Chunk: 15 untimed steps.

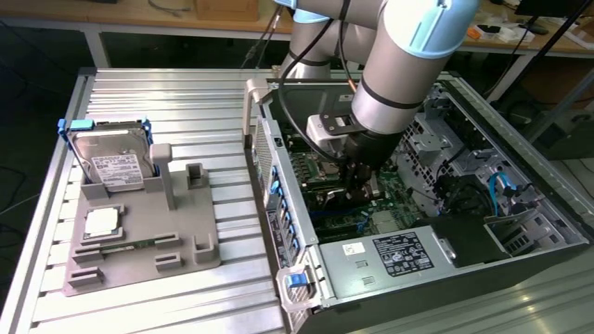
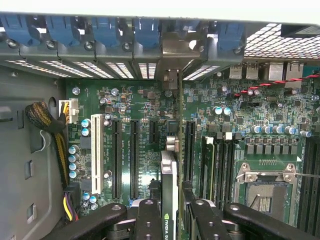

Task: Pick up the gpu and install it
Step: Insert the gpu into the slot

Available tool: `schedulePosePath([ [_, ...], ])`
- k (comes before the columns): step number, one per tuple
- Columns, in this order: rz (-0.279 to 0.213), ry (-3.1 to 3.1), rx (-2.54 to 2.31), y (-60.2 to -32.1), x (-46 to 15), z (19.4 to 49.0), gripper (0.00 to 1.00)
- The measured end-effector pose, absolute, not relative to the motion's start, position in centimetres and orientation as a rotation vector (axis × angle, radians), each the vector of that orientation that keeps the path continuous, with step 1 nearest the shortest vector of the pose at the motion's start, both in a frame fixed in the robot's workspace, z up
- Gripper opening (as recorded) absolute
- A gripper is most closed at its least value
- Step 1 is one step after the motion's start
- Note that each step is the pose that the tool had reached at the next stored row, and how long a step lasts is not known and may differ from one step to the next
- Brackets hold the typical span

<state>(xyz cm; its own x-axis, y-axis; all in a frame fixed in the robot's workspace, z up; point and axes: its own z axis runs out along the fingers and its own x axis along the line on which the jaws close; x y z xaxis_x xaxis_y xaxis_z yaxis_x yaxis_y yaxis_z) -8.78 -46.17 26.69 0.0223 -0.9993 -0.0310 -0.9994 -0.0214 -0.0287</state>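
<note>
The gpu (image 2: 169,175) stands edge-on between my fingers (image 2: 147,220), a thin card with a green logo on its near edge. Its silver bracket (image 2: 171,80) reaches to the slotted rear wall of the case. My gripper (image 2: 170,220) is shut on the card. The card hangs over the motherboard (image 2: 240,115), in line with the gap between two long black slots (image 2: 135,155); whether it is seated I cannot tell. In the exterior view my gripper (image 1: 357,179) is down inside the open computer case (image 1: 269,160), and the arm hides most of the card.
On the exterior view's left, a grey fixture (image 1: 139,236) carries a silver hard drive in a blue frame (image 1: 111,156), a processor chip (image 1: 100,221) and a green RAM stick (image 1: 121,245). Inside the case are the power supply (image 1: 399,254), a processor socket (image 2: 265,190) and a cable bundle (image 2: 50,130).
</note>
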Motion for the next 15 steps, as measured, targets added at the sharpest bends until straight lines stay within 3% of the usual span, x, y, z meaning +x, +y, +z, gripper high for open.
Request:
schedulePosePath([
  [15,0.003,2.168,-2.215,-46.07,-8.79,26.14,0.27],
])
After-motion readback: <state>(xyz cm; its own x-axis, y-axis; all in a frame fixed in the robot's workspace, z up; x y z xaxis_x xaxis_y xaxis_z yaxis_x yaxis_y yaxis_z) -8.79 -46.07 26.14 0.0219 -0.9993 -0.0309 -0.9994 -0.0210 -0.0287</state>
